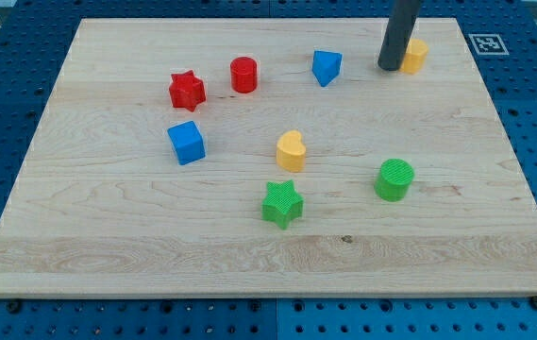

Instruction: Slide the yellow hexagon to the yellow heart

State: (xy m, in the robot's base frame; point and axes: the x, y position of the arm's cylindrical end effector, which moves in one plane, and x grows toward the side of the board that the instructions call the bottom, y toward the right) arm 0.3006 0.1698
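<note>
The yellow hexagon (415,55) sits near the board's top right, partly hidden by my rod. My tip (390,67) rests on the board right against the hexagon's left side. The yellow heart (291,151) stands near the board's middle, well down and to the left of the hexagon and the tip.
A blue triangular block (327,67) lies left of the tip. A red cylinder (243,74) and red star (187,90) sit top left, a blue cube (187,142) at left. A green star (282,204) and green cylinder (394,179) lie below. A fiducial tag (484,43) marks the wooden board (108,236) corner.
</note>
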